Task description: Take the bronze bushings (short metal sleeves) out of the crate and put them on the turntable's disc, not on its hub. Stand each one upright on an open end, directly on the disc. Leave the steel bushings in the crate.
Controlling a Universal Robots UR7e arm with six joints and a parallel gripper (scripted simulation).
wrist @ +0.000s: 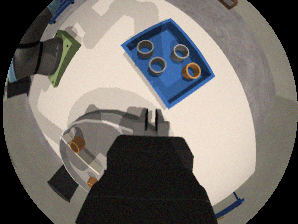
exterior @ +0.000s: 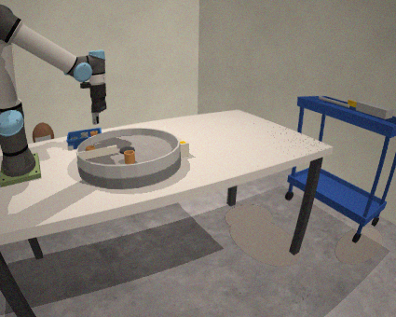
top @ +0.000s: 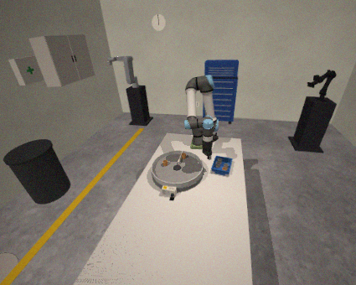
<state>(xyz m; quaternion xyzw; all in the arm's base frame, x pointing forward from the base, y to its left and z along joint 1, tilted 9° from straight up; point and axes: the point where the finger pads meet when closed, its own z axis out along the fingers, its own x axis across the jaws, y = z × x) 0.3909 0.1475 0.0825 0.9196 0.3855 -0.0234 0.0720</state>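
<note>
Wrist view: crate (wrist: 154, 32) count, gripper (wrist: 152, 120) above the table.
I count four bushings in the crate: three steel (wrist: 157, 64), one bronze (wrist: 193, 71). Two bronze stand on the turntable's disc (top: 188, 168) (one (exterior: 129, 156) upright near the hub). Fingers narrow, holding nothing.

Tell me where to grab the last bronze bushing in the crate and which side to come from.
Grip the bronze bushing across its outer wall, coming straight down from above. In the wrist view it stands upright, open end up, in the blue crate, at the end of a row with a steel bushing next to it. The gripper, narrowly set and empty, probably needs to open wider first.
</note>
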